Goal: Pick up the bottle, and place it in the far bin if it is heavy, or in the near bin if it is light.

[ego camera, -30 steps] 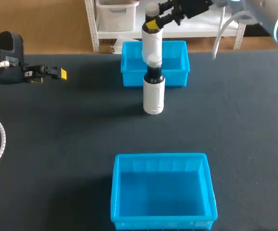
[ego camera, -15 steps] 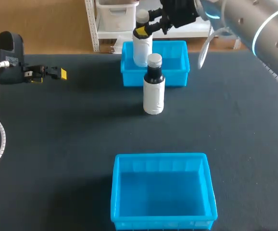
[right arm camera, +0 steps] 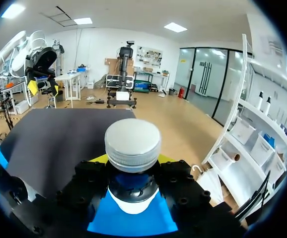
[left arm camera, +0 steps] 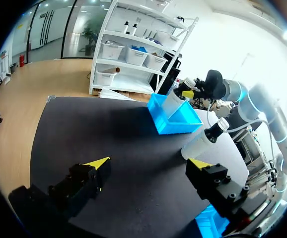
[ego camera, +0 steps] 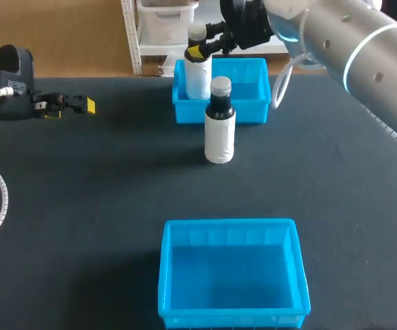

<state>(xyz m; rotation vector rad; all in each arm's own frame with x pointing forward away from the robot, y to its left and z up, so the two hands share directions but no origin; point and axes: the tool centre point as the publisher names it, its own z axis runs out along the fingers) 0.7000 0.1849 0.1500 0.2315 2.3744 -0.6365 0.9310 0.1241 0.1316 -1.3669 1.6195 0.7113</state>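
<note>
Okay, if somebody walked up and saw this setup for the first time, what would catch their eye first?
Most striking is the right gripper, its fingers shut on the neck of a white bottle at the left end of the far bin. A second bottle with a dark neck stands upright on the table just before that bin; the near bin sits empty by the near edge.

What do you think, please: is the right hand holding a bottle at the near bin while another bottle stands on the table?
Not quite. The head view shows the right hand holding its bottle at the far bin, not the near bin; the other bottle does stand on the table.
</note>
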